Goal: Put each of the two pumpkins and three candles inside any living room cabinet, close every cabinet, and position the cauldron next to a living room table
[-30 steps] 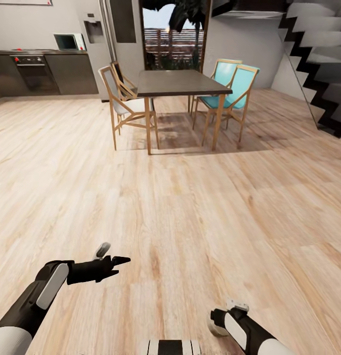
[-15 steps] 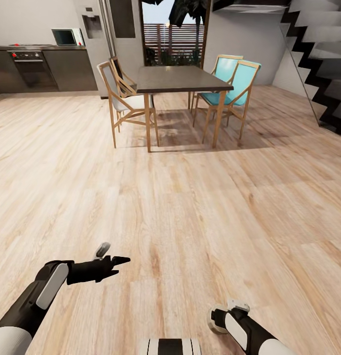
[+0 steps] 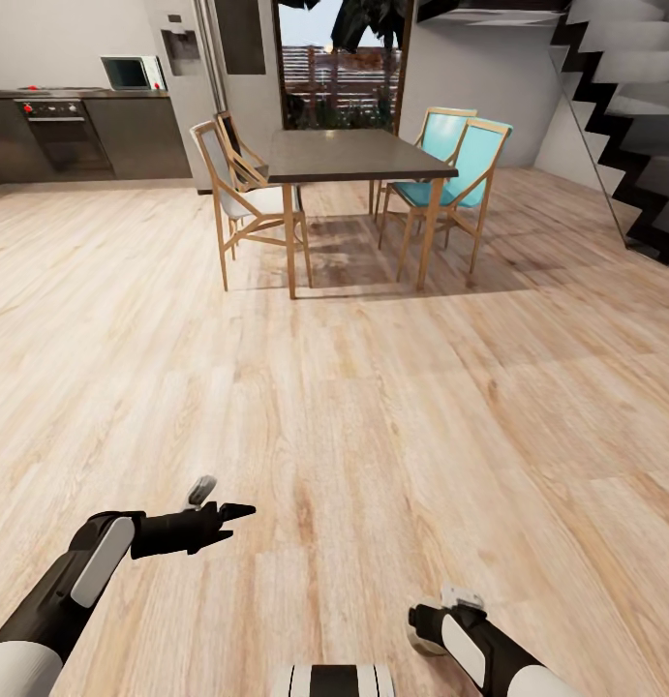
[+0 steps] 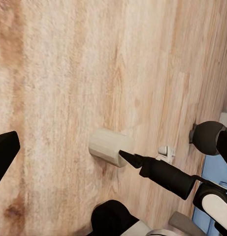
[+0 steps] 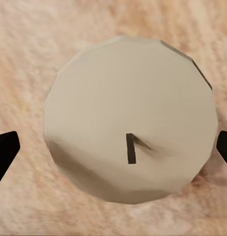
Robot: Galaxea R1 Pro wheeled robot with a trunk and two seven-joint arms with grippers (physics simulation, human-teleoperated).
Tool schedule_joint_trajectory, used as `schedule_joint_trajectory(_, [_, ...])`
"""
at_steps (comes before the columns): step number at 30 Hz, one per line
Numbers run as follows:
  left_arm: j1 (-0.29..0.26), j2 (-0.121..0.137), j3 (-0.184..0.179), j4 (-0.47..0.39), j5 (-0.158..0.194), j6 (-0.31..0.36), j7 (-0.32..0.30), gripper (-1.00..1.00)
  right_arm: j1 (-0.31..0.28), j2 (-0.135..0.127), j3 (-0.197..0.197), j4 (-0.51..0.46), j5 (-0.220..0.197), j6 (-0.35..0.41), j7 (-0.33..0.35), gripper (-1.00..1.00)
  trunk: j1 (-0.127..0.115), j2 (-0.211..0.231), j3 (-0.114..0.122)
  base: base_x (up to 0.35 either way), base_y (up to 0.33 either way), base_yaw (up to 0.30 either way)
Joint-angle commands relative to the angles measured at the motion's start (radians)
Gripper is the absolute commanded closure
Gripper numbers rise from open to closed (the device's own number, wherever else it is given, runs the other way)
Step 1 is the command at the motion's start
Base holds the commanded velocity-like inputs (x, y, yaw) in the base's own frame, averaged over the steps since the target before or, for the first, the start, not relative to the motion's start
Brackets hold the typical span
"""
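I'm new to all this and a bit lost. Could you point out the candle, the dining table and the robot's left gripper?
candle [image 5: 128, 118]: right wrist view, on its flat top near the wick.
dining table [image 3: 353, 155]: head view, on its dark top.
left gripper [image 3: 228, 499]: head view, between its fingertips.

Dining table [image 3: 358, 155] far ahead between chairs [image 3: 239, 189]; candle [image 5: 129, 118] on floor [image 3: 373, 436]

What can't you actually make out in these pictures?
- Head view: the right arm covers most of the candle under it.
- Right wrist view: the right gripper has its fingers cut off by both picture edges, so only the tips show.
- Left wrist view: a stubby cylinder sits on the floor. I cannot tell whether it is that same candle.
- Head view: the kitchen counter is too far away to make out its small items.
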Motion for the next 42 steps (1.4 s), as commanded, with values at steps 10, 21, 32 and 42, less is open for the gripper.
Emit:
schedule_joint_trajectory(10, [0.0,0.0,0.0,0.0,-0.001,0.0,0.0,-1.0,0.0,0.0,0.0,0.001,0.0,-0.01,0.006,-1.0,0.0,0.0,0.0,0.066,-0.007,0.0])
schedule_joint_trajectory(21, [0.0,-0.001,0.0,0.0,-0.002,0.0,0.0,-1.0,0.0,0.0,0.0,0.002,0.0,-0.011,0.006,-1.0,0.0,0.0,0.0,0.017,-0.004,0.0])
schedule_joint_trajectory(32, [0.0,-0.001,0.0,0.0,-0.002,0.0,0.0,-1.0,-0.001,0.0,0.0,0.002,-0.001,-0.011,0.005,-1.0,0.0,0.0,0.0,0.0,-0.016,0.0])
schedule_joint_trajectory(42, [0.0,-0.001,0.0,0.0,-0.002,0.0,0.0,-1.0,-0.001,0.0,-0.001,0.002,-0.002,-0.012,0.004,-1.0,0.0,0.0,0.0,0.0,-0.016,0.0])
